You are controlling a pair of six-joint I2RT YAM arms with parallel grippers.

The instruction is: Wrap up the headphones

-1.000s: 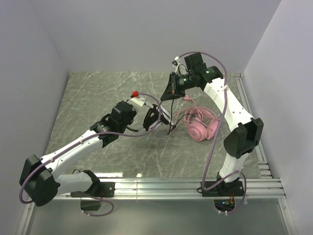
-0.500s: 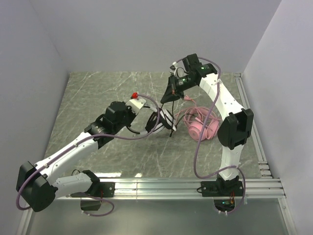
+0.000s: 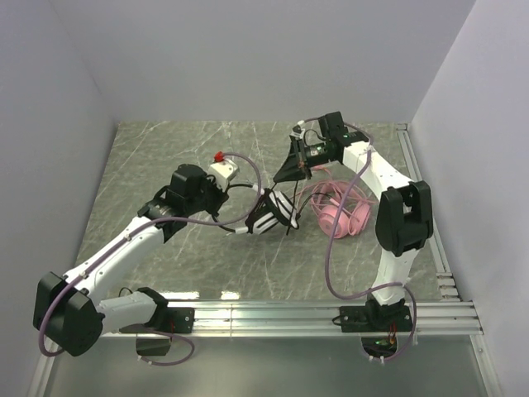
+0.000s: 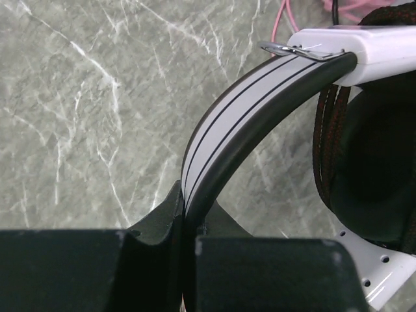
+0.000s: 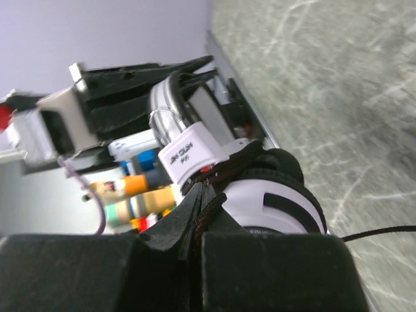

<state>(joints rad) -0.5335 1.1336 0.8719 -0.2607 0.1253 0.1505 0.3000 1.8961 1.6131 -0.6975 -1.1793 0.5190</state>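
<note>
Clamping the headband (image 4: 234,110) of the black-and-white headphones (image 3: 271,213) in nearly shut left jaws at mid-table (image 3: 165,157), pinching the black cable (image 4: 323,149) in fully shut right jaws, just beside the pink headphones (image 3: 335,219).

L wrist view: black-and-white headset (image 4: 247,110) earcup cut off at rt edge; pink cable (image 4: 281,23) runs off top. R wrist view: left arm (image 5: 55,130) blurred behind; black cable (image 5: 383,232) exits rt edge. Top view: pink headset (image 3: 335,217) partly behind right arm's hose (image 3: 329,248); black cable too thin to trace.
</note>
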